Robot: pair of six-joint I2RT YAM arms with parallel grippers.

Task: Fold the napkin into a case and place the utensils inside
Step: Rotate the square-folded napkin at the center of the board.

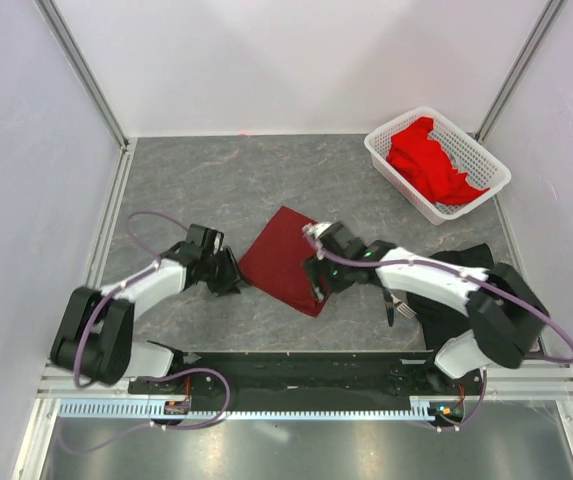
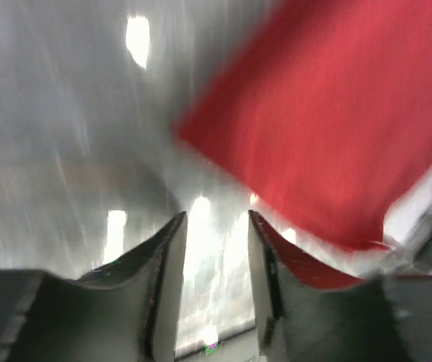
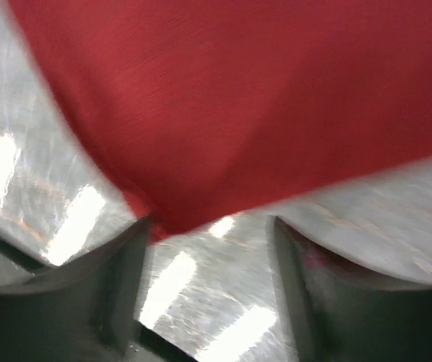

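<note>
From the top camera, the napkin (image 1: pixel 284 262) lies flat near the middle of the grey marbled worktop (image 1: pixel 216 180), turned cornerwise, a dark maroon 4-sided patch. The left end effector (image 1: pixel 234 272) sits just beside its 9 o'clock corner. The right end effector (image 1: pixel 316 287) is over its 4 o'clock edge. Only this view gives me the room: white walls with metal corner posts, and at 2 o'clock a white lattice basket (image 1: pixel 391 165) holding bright red cloth (image 1: pixel 428 160). At 4 o'clock a black cloth (image 1: pixel 471 258) lies under the right arm, with the tines of a silver fork (image 1: pixel 392 314) showing at its near edge. I cannot make out a knife.

The left wrist camera is blurred. It shows what the top camera cannot: the left end effector (image 2: pixel 216 219) has its fingers (image 2: pixel 166 271) narrowly parted, with glossy worktop visible through the gap. The napkin (image 2: pixel 329 128) fills the 1 to 3 o'clock part of the frame, its corner just ahead of the fingertips.

The right wrist camera, also blurred, shows the right end effector (image 3: pixel 212 222) spread wide. The napkin (image 3: pixel 238 113) covers the upper frame, plain and finely woven, and 1 corner dips to the tip of the 9 o'clock finger (image 3: pixel 129 271). It is not clamped.
</note>
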